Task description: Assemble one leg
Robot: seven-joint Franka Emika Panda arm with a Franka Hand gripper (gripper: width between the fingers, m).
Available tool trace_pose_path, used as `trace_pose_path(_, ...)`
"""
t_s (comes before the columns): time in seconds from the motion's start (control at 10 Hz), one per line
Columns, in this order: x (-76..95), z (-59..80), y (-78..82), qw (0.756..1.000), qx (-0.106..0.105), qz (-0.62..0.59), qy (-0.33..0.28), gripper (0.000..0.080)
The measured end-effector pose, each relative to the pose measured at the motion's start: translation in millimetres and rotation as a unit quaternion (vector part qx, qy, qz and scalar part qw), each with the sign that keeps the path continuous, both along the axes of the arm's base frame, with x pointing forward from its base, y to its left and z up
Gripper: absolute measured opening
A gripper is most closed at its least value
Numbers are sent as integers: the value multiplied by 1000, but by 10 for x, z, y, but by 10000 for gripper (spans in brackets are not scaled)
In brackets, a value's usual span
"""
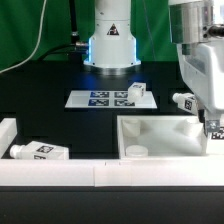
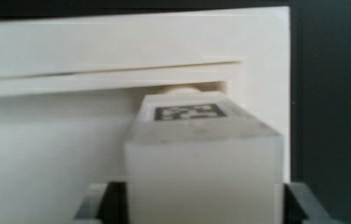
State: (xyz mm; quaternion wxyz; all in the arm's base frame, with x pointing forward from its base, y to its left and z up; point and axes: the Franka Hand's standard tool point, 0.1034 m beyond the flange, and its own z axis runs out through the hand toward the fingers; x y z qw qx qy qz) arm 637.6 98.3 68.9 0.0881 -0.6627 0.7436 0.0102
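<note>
Exterior view: gripper (image 1: 210, 128) low at tabletop (image 1: 150, 130) near right corner; spare legs (image 1: 40, 151), (image 1: 183, 101) loose; marker board (image 1: 105, 98) and cube (image 1: 137, 92) far centre.
Wrist view: leg (image 2: 197, 150) clamped between narrow jaws, tip at tabletop (image 2: 83, 60) edge.
Progress: leg carried over, seemingly in its socket; screwing left.

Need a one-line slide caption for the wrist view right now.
Wrist view: fingers hold a tagged white leg against the white tabletop.
</note>
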Motion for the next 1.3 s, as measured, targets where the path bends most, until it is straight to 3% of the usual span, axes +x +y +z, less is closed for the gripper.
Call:
trace_pose_path(0.1,-2,-4,2,1000,0,4,0,285)
trace_pose_path(0.2,-2,-4,5,1000,-1,11,-1,443)
trace_pose_path(0.3,6,22,25,995,-7,99,-4,570)
trace_pose_path(0.4,-19,32,77,981,-9,194,1,570)
trace_pose_path(0.5,-54,23,133,968,-5,250,13,633)
trace_pose_path(0.8,-20,19,100,944,-17,330,-7,649)
trace_pose_path(0.9,-20,20,89,913,-32,406,-14,649)
trace_pose_path(1.1,-6,-8,83,804,-67,590,-19,649)
trace_pose_path(1.2,-5,-50,89,769,-66,636,-19,649)
trace_pose_path(1.3,-1,-55,88,778,-65,625,-18,649)
